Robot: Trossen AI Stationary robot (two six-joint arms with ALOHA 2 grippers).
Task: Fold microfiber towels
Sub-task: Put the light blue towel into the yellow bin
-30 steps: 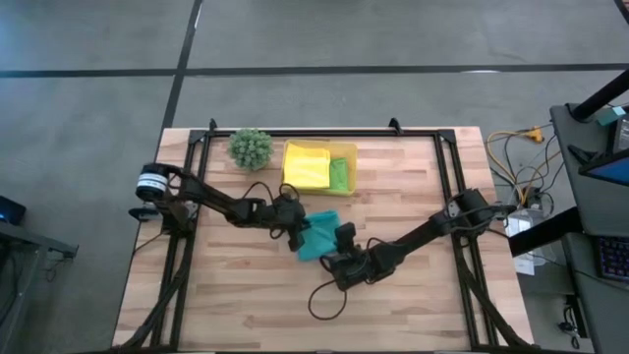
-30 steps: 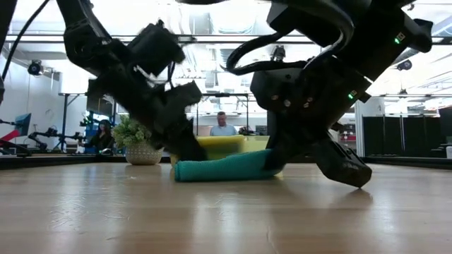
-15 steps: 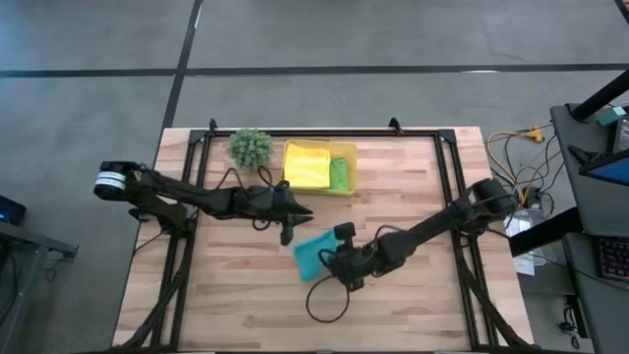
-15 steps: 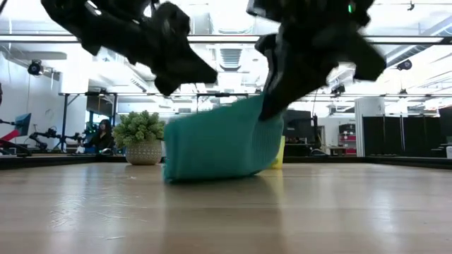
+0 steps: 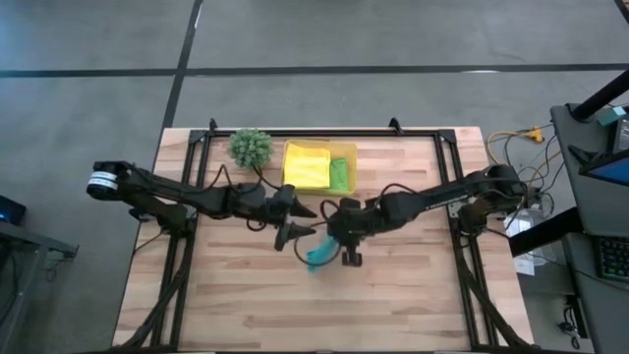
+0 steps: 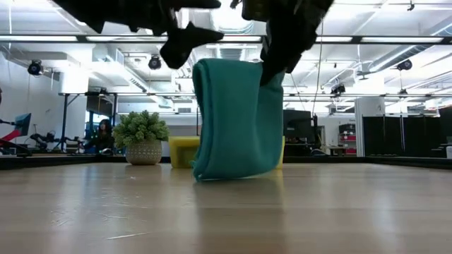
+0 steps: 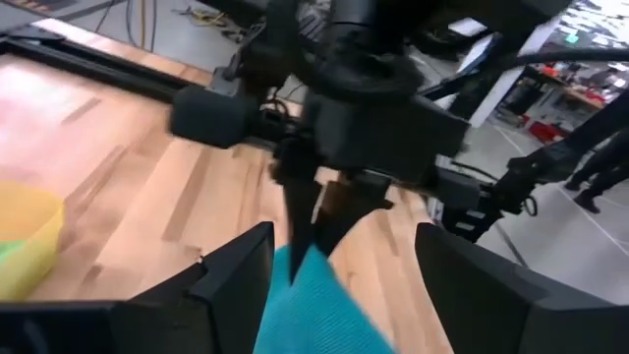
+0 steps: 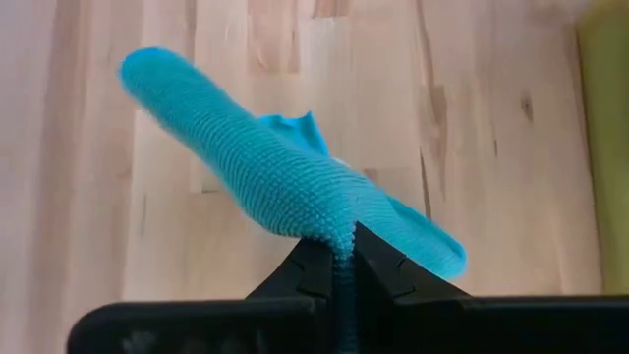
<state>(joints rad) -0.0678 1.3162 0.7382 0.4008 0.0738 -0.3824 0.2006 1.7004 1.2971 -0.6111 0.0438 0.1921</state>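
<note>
The teal towel [image 6: 236,120] hangs upright from my right gripper [image 6: 272,67], which is shut on its top; it also shows in the high view [image 5: 319,256] and in the right wrist view [image 8: 275,187]. My left gripper [image 5: 298,222] is open and empty, raised just to the left of the towel's top; the towel shows between its fingers in the left wrist view [image 7: 305,305] without touching them. A yellow towel [image 5: 307,164] and a lime green towel [image 5: 339,175] lie in the yellow tray [image 5: 350,152]. The bright blue towel is out of view. My right gripper pinches the teal towel's upper edge [image 8: 339,246] between its two fingers, which point down from above. Only a thin bit seems gathered there. The towel hangs below the fingers, folded over on itself, and its lower end [image 6: 226,173] touches the table.
A small green plant [image 5: 252,147] in a pot stands at the far left beside the tray. Bare wood lies toward the near edge [image 5: 295,305] and the right side. People show in the room beyond the table.
My right gripper has risen with the teal towel. The towel lay flat and low a second ago and now hangs upright with only its lower end on the table. My left gripper has risen off the towel's left end.
</note>
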